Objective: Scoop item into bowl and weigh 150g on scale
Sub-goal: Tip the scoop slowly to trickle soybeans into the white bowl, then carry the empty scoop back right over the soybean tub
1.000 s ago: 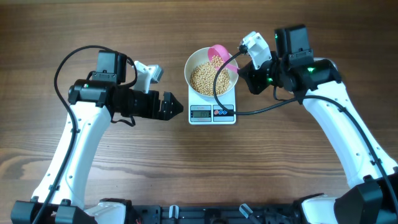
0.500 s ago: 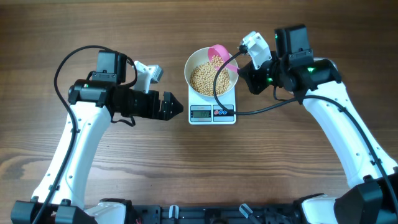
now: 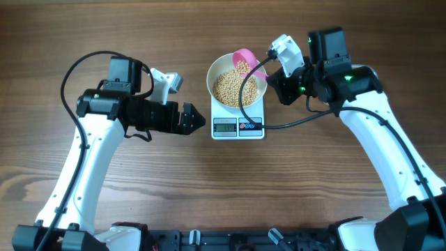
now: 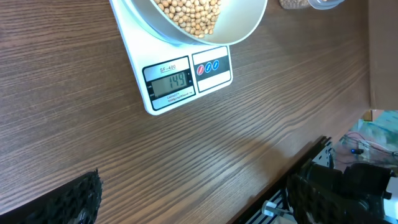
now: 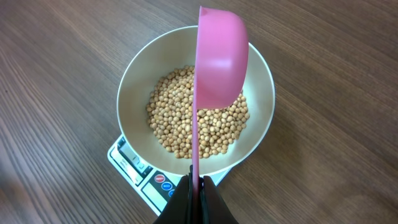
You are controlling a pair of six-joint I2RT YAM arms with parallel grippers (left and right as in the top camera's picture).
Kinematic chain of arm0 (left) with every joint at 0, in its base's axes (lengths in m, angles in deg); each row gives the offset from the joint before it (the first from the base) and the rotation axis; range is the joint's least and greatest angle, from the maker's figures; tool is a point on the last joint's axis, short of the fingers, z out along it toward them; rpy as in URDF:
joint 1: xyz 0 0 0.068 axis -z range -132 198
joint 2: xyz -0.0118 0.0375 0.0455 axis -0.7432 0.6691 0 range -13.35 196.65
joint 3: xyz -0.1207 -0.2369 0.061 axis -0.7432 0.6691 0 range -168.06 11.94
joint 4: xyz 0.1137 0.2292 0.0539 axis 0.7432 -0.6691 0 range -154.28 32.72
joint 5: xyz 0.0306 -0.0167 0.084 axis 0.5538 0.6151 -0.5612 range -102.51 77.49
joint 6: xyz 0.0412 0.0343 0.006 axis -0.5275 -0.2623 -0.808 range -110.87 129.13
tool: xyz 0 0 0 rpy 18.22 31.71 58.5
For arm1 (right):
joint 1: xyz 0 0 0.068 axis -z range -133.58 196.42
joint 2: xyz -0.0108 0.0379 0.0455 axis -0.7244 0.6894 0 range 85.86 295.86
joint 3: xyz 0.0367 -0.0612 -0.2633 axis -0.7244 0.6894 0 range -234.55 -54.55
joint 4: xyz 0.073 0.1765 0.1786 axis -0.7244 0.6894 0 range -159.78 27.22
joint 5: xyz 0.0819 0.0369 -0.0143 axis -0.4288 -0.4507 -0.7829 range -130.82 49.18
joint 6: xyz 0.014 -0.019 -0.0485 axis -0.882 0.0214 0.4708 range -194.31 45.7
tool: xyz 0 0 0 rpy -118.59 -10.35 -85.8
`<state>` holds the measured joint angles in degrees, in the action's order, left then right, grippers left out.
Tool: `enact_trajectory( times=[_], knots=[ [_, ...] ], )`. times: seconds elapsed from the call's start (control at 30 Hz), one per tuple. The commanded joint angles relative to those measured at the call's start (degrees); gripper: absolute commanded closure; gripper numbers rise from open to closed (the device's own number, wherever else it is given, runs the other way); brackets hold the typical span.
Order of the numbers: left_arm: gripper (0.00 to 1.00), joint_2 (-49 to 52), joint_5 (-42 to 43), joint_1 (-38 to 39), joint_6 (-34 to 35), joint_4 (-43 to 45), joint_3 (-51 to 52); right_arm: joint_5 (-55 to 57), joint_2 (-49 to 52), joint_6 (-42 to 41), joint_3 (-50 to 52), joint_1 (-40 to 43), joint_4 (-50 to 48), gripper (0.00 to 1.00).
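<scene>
The white bowl (image 3: 210,75) stands on the scale (image 3: 237,127) and holds a heap of tan beans (image 3: 227,88). My right gripper (image 3: 273,78) is shut on the handle of a pink scoop (image 3: 243,59), which hangs tilted on its side over the bowl's far rim with a few beans in it. In the right wrist view the scoop (image 5: 219,62) sits above the beans (image 5: 174,124), with the gripper (image 5: 197,186) clamped on its thin handle. My left gripper (image 3: 198,120) stands open and empty just left of the scale. In the left wrist view the scale (image 4: 186,78) reads 149.
A black cable (image 3: 293,122) loops from the right wrist across the bowl and over the scale's front corner. A clear container (image 4: 305,3) with beans peeks in at the top of the left wrist view. The table's front edge (image 4: 298,162) runs well away from the left gripper.
</scene>
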<state>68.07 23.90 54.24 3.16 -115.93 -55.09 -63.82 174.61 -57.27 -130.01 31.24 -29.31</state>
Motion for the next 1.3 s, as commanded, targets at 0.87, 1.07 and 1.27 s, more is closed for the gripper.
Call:
enact_trajectory(
  times=[0.87,1.07,1.27],
  knots=[
    [0.0,0.02,1.05,-0.24,-1.14,0.11,0.57,0.72,-0.9,1.75,-0.44,0.04,-0.79,0.96],
    [0.0,0.02,1.03,-0.24,-1.14,0.11,0.57,0.72,-0.9,1.75,-0.44,0.04,-0.81,0.96],
    [0.0,0.02,1.05,-0.24,-1.14,0.11,0.57,0.68,-0.9,0.68,-0.44,0.04,-1.09,0.96]
  ],
)
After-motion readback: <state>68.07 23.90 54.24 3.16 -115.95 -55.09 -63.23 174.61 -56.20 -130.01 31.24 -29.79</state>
